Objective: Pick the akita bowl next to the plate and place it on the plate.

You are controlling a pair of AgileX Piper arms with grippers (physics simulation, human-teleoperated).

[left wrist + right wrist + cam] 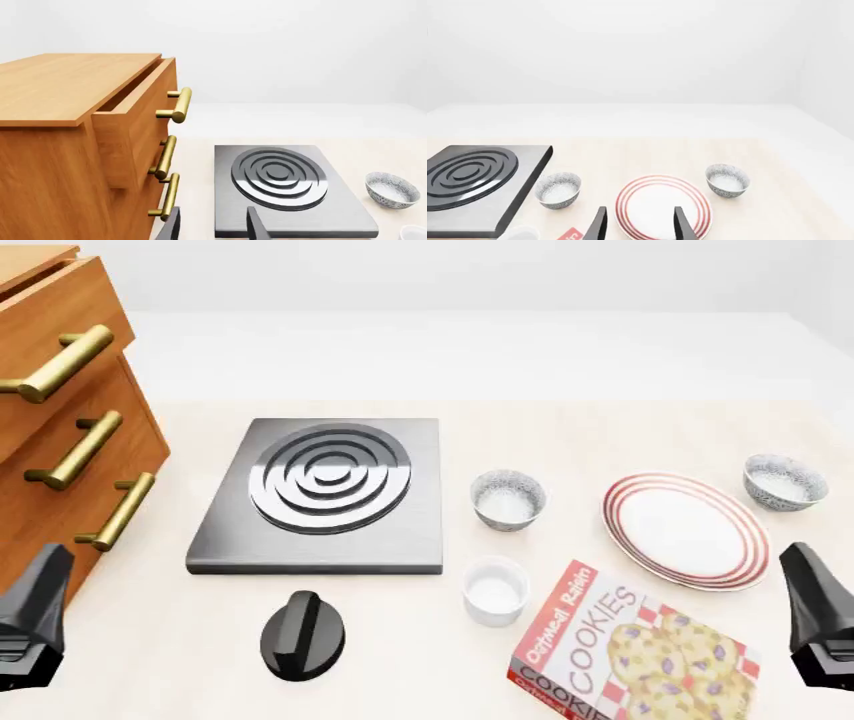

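Akita bowl (783,481) sits upright on the desk (561,380) just beside the plate's far right rim, apart from it by a thin gap; we see its grey-speckled outside and white inside. Its twin, a second akita bowl (509,498), stands on the plate's left, between the plate and the stove burner. We take the plate (686,530) as our landmark: large, flat and white with thin red rings, lying bare on the desk.

Left of the plate, past the twin bowl, lies the dark stove burner (323,494) with its concentric coil. Near-left of the plate stands a plain white ramekin (495,590), and directly on the near side of the plate a cookie box (627,655) lies flat, its corner close to the plate's near edge. Farther left on the near side rests a black knob (303,634). Far left of the plate stands a wooden cabinet (60,430) with brass handles, its top drawer pulled partly out.

Our left pincer (212,224) hovers near the burner's front edge, fingers spread and gripping nothing. Our right pincer (639,224) hangs on the near side of the plate, fingers likewise parted and bare, well short of either bowl.
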